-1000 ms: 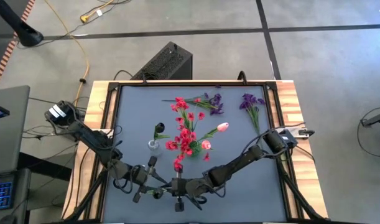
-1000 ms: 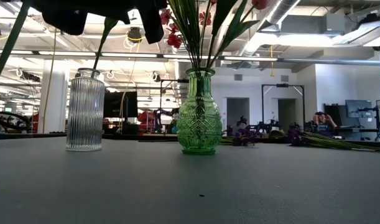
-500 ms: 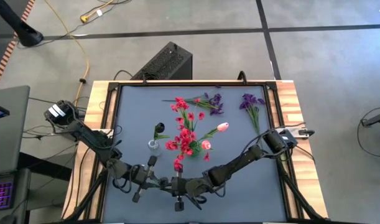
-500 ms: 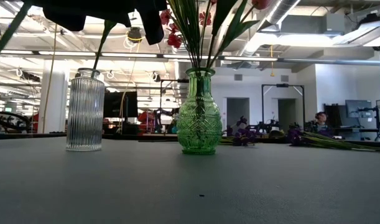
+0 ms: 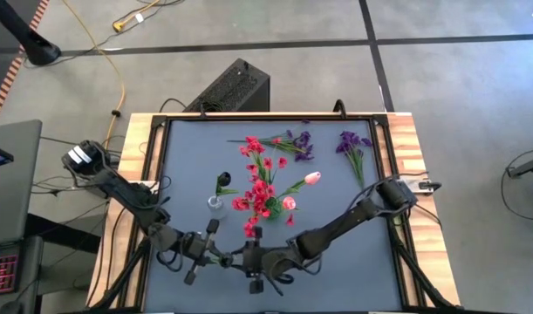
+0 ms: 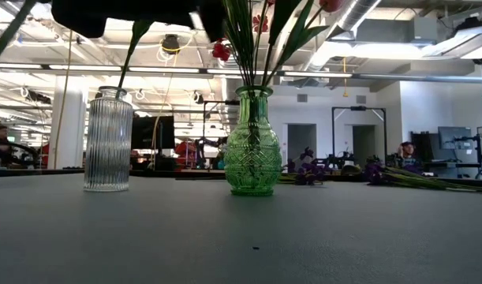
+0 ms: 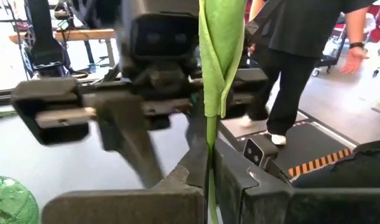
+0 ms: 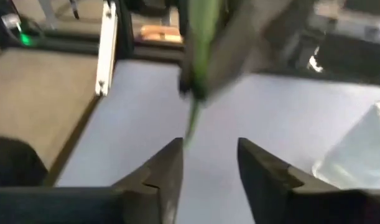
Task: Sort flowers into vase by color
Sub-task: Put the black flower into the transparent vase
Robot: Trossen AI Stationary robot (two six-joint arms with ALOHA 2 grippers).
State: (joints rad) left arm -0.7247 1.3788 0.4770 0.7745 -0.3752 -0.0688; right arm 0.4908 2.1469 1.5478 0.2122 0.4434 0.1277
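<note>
High view: both dark arms meet at the near table edge, left gripper (image 5: 221,258) and right gripper (image 5: 254,259) almost nose to nose, a thin green flower stem (image 5: 234,259) bridging them. Green patterned glass vase (image 5: 268,212) stuffed with red blossom clusters (image 5: 259,194) and pink-white tulips (image 5: 312,179); small clear ribbed glass vase (image 5: 215,205) with one dark tulip (image 5: 222,180). Loose purple blossom clusters (image 5: 351,142) lying near the far edge of the grey table (image 5: 353,253).

Low view: both vases upright, well apart; dark gripper bulk overhead, stem slanting in at one corner.

Left wrist view: fingers (image 7: 177,186) clamped on the stem, long leaf folded above.

Right wrist view: fingers (image 8: 168,174) parted, stem in the gap, apparently not pinched.

Risks, judged: handover mid-way, single thin grip, so stem could pivot or slip; crowded grippers could bump; swinging stem could tip the light clear vase; blossom colour unseen, so wrong-vase risk.
</note>
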